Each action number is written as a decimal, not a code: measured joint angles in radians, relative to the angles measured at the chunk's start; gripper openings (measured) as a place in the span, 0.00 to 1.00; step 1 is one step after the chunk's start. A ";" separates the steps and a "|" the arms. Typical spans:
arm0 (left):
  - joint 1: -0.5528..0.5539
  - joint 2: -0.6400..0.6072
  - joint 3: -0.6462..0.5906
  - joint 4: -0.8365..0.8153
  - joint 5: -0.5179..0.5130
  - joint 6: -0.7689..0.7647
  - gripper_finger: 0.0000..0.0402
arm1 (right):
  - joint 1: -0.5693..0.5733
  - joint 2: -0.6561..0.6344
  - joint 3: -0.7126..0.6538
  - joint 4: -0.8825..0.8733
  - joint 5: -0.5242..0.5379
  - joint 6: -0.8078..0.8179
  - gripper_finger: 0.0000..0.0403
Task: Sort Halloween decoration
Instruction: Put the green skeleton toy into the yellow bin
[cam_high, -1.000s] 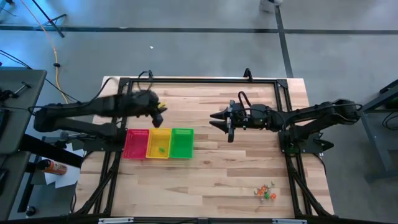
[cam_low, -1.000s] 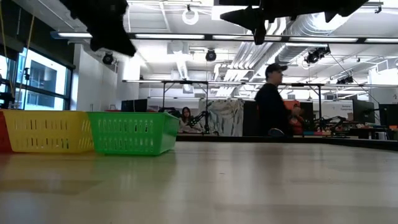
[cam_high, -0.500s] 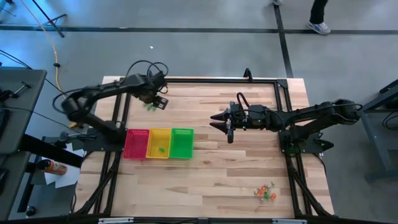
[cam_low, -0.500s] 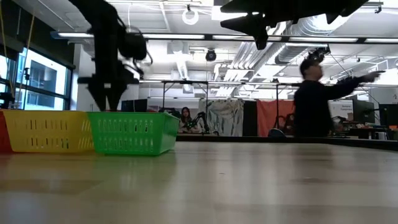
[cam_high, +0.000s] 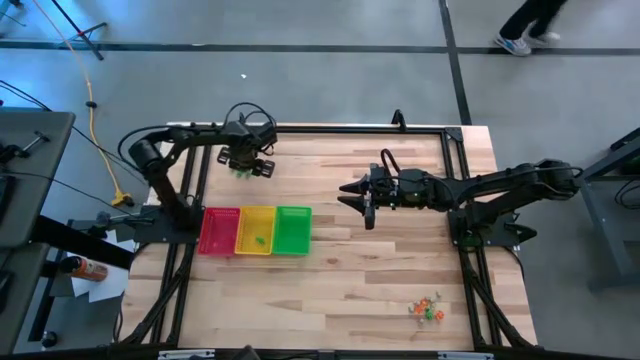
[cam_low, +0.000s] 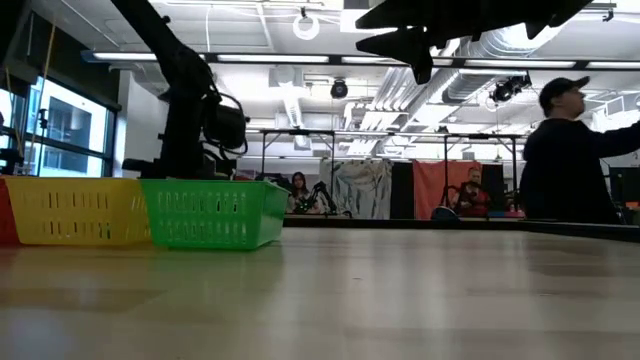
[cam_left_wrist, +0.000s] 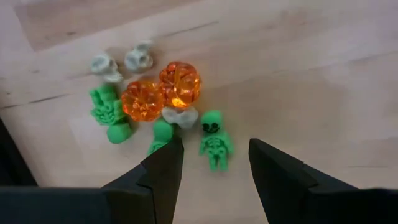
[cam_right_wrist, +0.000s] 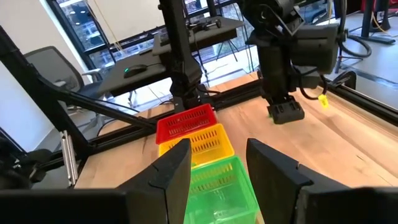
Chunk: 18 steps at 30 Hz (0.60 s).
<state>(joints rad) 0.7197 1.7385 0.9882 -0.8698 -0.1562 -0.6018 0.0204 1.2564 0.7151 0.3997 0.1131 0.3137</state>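
A small heap of Halloween decoration (cam_left_wrist: 163, 93) lies on the wooden table near its far left corner: two orange pumpkins, pale grey skulls and green figures. My left gripper (cam_left_wrist: 212, 145) points down just above it, open, with a green skeleton (cam_left_wrist: 215, 144) lying flat between its fingertips, untouched. In the high view the same gripper (cam_high: 246, 166) hides most of the heap. A second heap (cam_high: 427, 309) lies near the table's near right corner. My right gripper (cam_high: 350, 192) hangs level above mid-table, open and holding nothing.
Red (cam_high: 219, 231), yellow (cam_high: 256, 230) and green (cam_high: 292, 229) trays stand side by side at the table's left, the yellow one with a small green piece inside. A black frame (cam_high: 330, 128) runs along the table edges. A person (cam_low: 575, 150) stands in the room behind.
My left arm has swung from above the trays toward the table's far edge and come down over the heap of trinkets, its gripper tipping until it points straight down. The person in the background has walked to the right.
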 joint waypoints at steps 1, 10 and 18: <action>0.000 0.008 0.000 0.001 0.000 0.000 0.43 | 0.000 0.000 0.000 0.000 0.000 0.000 0.37; -0.003 0.031 0.002 0.015 0.018 -0.018 0.43 | -0.001 0.000 0.000 0.000 0.007 0.000 0.37; -0.001 0.031 0.001 0.021 0.046 -0.029 0.35 | -0.001 0.000 0.000 0.000 0.043 0.000 0.37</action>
<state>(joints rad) 0.7185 1.7695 0.9890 -0.8491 -0.1101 -0.6312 0.0196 1.2564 0.7151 0.3996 0.1566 0.3134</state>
